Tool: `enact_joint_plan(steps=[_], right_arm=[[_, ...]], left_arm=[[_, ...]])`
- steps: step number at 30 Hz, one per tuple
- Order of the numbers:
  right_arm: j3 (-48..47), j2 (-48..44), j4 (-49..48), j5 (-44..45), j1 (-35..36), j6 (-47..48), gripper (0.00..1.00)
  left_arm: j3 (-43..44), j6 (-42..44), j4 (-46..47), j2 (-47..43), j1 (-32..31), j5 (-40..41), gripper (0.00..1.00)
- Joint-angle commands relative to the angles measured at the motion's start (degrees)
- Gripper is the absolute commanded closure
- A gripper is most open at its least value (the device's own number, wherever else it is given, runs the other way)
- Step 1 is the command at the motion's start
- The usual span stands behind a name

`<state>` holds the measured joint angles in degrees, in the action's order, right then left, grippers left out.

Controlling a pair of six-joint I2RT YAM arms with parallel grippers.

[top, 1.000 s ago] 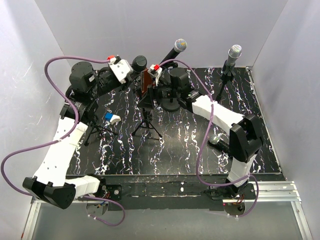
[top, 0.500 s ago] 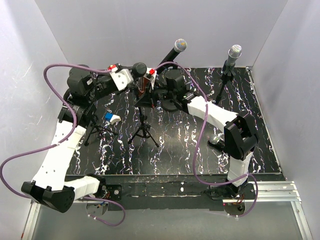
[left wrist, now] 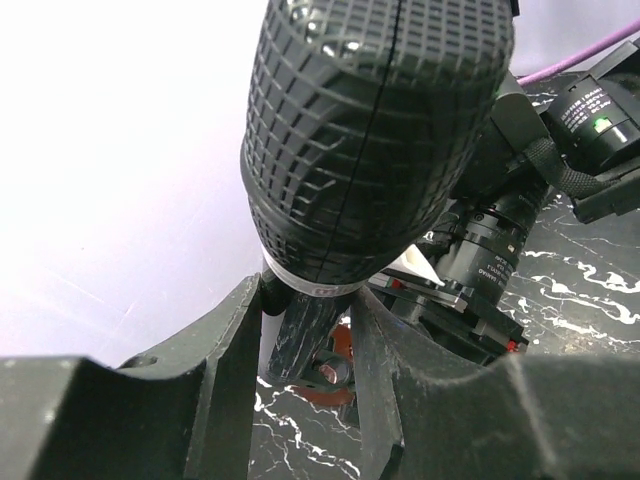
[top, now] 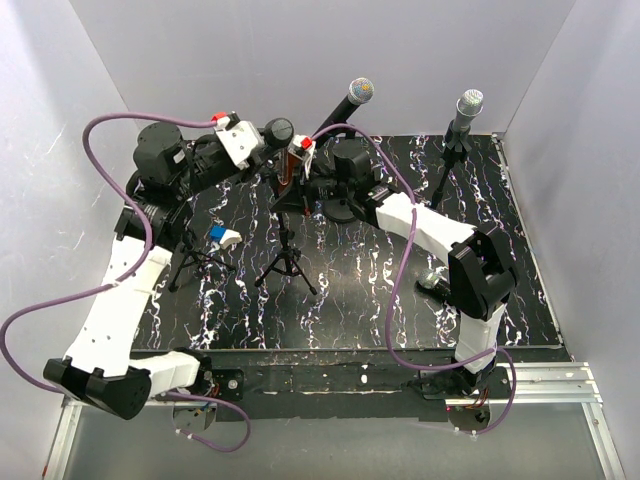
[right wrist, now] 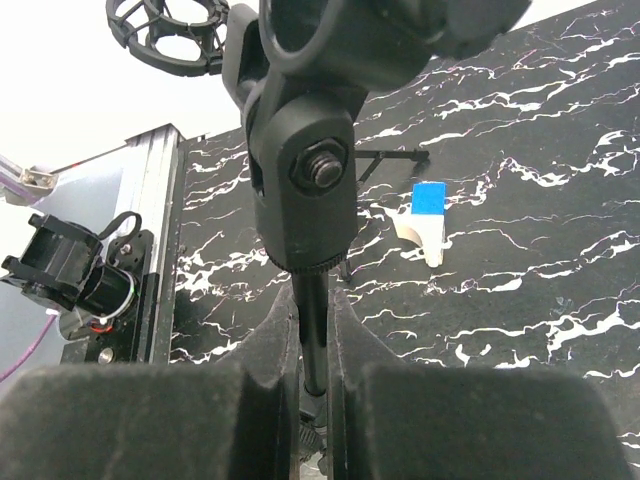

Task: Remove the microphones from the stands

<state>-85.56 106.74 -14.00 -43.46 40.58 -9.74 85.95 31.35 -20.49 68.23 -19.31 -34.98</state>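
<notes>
Black marbled table with white walls on three sides; far left, a small black tripod stands near the left arm, and a ring-shaped shock mount shows at the top left of the right wrist view; just right of the tripod a blue-and-white block lies flat on the table; up at the back left of centre, the left gripper is clamped narrow on the microphone, one finger on each side of the body right under the black grille head; the head sticks up past the fingers and the body runs down and away behind them; the microphone is raised above the table at the top of the stand, its lower end looks seated in the stand's clip, cannot tell how firmly; stand's tripod legs rest on the table near the middle; right gripper comes in from the right and is closed tight on the stand's thin pole just below the clip, fingers touching it on both sides; further right, two silver-headed microphones sit tilted on their own stands by the back wall, well apart from both grippers.
</notes>
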Motion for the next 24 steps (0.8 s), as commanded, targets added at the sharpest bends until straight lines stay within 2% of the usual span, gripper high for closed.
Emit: enact_joint_plan(steps=[1, 4, 6, 8, 9, 11, 13, 15, 18, 20, 24], right_arm=[[1.4, 0.3, 2.7, 4.7, -1.6, -2.7, 0.99], [1.9, 0.3, 2.7, 5.1, -1.9, -2.8, 0.99], [2.1, 0.3, 2.9, 5.3, -2.1, -2.5, 0.99], [2.0, 0.3, 3.4, 5.7, -2.1, -1.7, 0.99], [2.0, 0.4, 3.6, 5.8, -2.1, -1.3, 0.99], [2.0, 0.5, 3.9, 6.1, -2.1, -0.8, 0.99], [2.1, 0.6, 4.1, 6.0, -2.2, -0.5, 0.99], [2.1, 0.6, 4.2, 5.9, -2.2, -0.5, 0.99], [2.2, 0.6, 4.4, 5.9, -2.2, -0.4, 0.99], [2.1, 0.7, 4.4, 5.8, -2.2, 0.1, 0.99], [1.5, 0.1, 2.6, 6.0, -2.3, 2.4, 0.99]], left_arm=[[2.7, -4.0, -2.2, -2.9, -1.4, -9.6, 1.0], [-2.6, 6.1, -3.8, -7.2, -2.4, -13.0, 1.0], [-7.3, 16.7, -6.4, -10.8, -2.7, -15.3, 1.0], [-11.1, 20.4, -6.0, -13.3, -2.8, -15.8, 1.0], [-11.2, 19.7, -5.1, -13.6, -2.8, -15.3, 1.0], [-9.5, 8.9, -0.5, -11.5, -2.9, -10.6, 1.0], [-3.7, -2.6, 1.9, -7.1, -2.9, -2.3, 1.0], [3.9, -8.9, 0.1, -2.2, -2.9, 3.2, 1.0], [8.0, -13.3, 0.5, 0.3, -2.9, 2.5, 1.0], [8.0, -13.9, 1.1, 0.0, -2.9, 0.0, 1.0], [8.3, -12.1, 0.1, -0.7, -2.9, 1.8, 1.0]])
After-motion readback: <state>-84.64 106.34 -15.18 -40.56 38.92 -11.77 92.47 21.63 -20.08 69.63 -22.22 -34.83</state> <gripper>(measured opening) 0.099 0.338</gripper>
